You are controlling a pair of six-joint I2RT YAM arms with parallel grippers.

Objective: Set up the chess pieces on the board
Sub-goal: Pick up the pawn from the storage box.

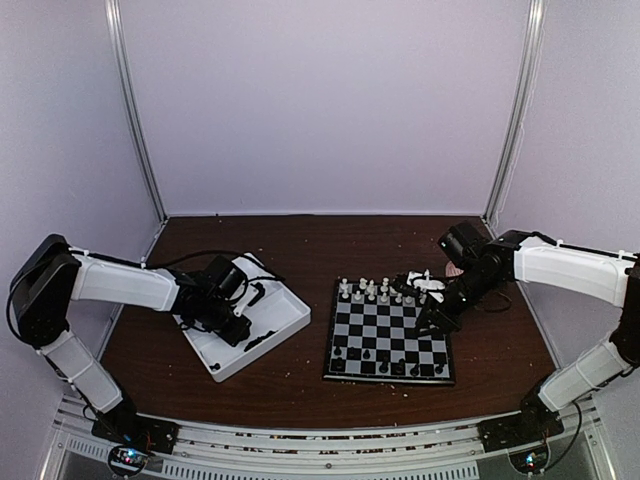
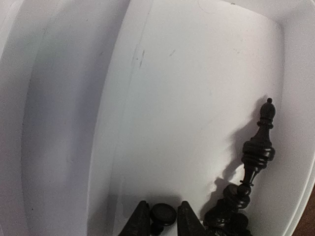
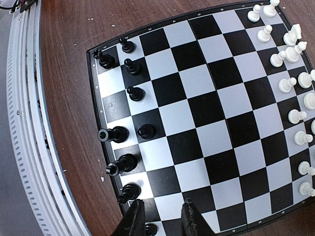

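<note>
My left gripper (image 2: pixel 164 221) is down in the white tray (image 2: pixel 197 73), shut on a small black chess piece (image 2: pixel 163 214) whose round base faces the camera. More black pieces lie beside it, one tall one (image 2: pixel 258 147) above a small heap (image 2: pixel 227 211). My right gripper (image 3: pixel 162 220) hangs open and empty over the near right corner of the board (image 3: pixel 197 113). Several black pieces (image 3: pixel 123 163) stand on the board's near two rows, one (image 3: pixel 150 229) just below my right fingers. In the top view the left gripper (image 1: pixel 232 325) is in the tray and the right gripper (image 1: pixel 432 318) over the board (image 1: pixel 395 335).
Several white pieces (image 3: pixel 288 84) stand along the board's far rows. The tray (image 1: pixel 290 325) lies angled left of the board on the brown table. A white rail (image 3: pixel 24 147) runs along the table's near edge. Purple walls enclose the table.
</note>
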